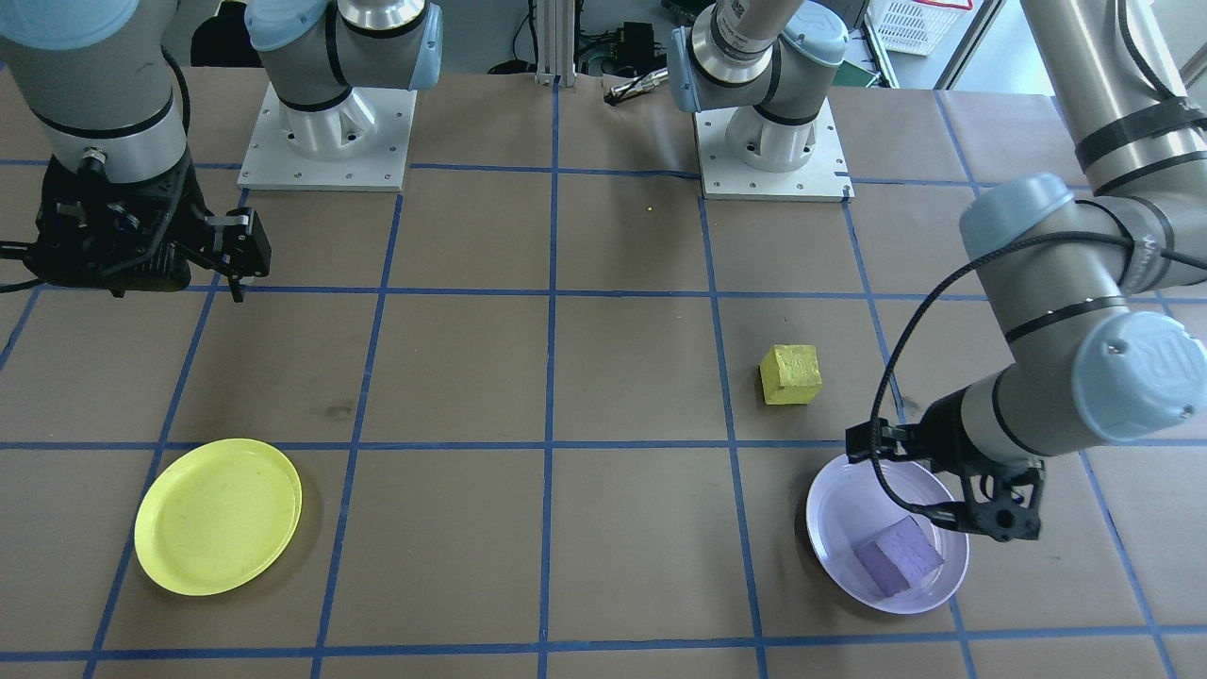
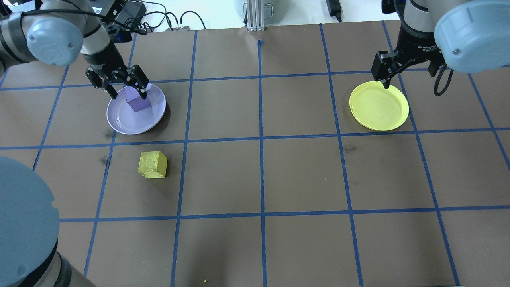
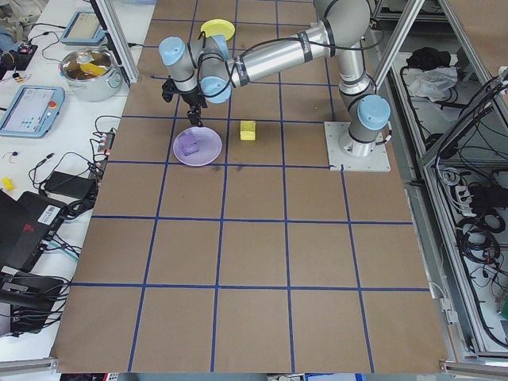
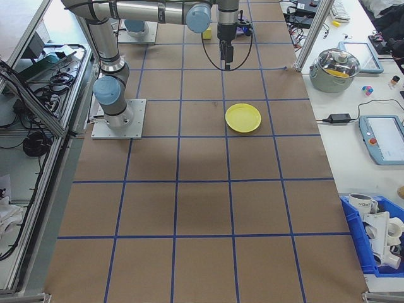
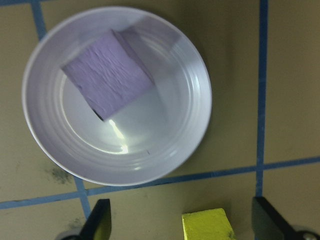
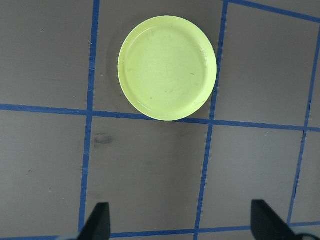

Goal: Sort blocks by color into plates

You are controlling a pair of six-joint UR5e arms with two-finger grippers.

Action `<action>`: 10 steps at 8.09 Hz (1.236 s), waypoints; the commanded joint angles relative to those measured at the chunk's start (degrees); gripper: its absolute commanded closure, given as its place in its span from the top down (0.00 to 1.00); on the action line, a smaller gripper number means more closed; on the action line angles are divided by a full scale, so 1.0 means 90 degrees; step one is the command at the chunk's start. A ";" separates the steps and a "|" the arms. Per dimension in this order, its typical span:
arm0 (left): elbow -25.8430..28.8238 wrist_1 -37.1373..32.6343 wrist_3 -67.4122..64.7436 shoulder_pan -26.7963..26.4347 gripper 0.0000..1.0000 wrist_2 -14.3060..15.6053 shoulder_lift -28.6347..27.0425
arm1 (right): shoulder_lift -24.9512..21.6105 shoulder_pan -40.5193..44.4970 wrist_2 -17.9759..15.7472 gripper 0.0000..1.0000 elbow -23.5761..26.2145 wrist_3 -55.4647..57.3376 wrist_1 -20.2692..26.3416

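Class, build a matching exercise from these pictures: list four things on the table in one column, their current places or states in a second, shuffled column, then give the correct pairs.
Things:
1. small chalky purple cube
2. small chalky yellow cube
3. round bright yellow plastic plate
4. left claw

States:
A. holds nothing
B. open, above the pale lavender plate
C. lies inside the lavender plate
D. sits on the bare table paper

Pairs: 1-C, 2-D, 3-A, 4-B
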 commanded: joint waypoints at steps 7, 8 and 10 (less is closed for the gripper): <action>-0.2604 0.0890 0.0237 -0.0183 0.93 -0.0037 0.1032 | -0.0087 0.0000 0.1040 1.00 0.0000 -0.0106 0.0048; -0.2652 0.0899 0.0097 -0.0183 0.93 -0.0036 0.1013 | -0.0077 0.0000 0.1910 1.00 -0.0010 -0.0136 0.0039; -0.2876 0.1064 0.0076 -0.0183 0.90 -0.0046 0.0954 | -0.0106 0.0000 0.1938 1.00 -0.0010 -0.0127 0.0058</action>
